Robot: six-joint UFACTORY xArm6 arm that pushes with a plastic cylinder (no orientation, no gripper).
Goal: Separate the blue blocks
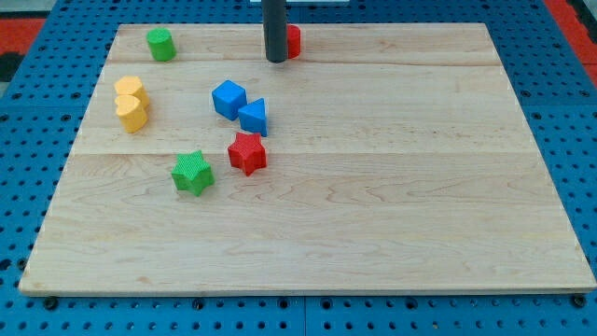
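Note:
Two blue blocks sit side by side and touching, left of the board's middle: a blue cube (229,98) and a blue triangular block (254,117) at its lower right. My tip (276,60) is near the view's top, above and to the right of the blue blocks, well apart from them. It stands just left of a red block (293,41), which the rod partly hides.
A red star block (247,153) lies just below the blue triangular block. A green star block (193,173) lies further left. Two yellow blocks (131,101) are stacked close at the left. A green cylinder (160,44) is at the top left. The wooden board (392,187) ends at blue pegboard.

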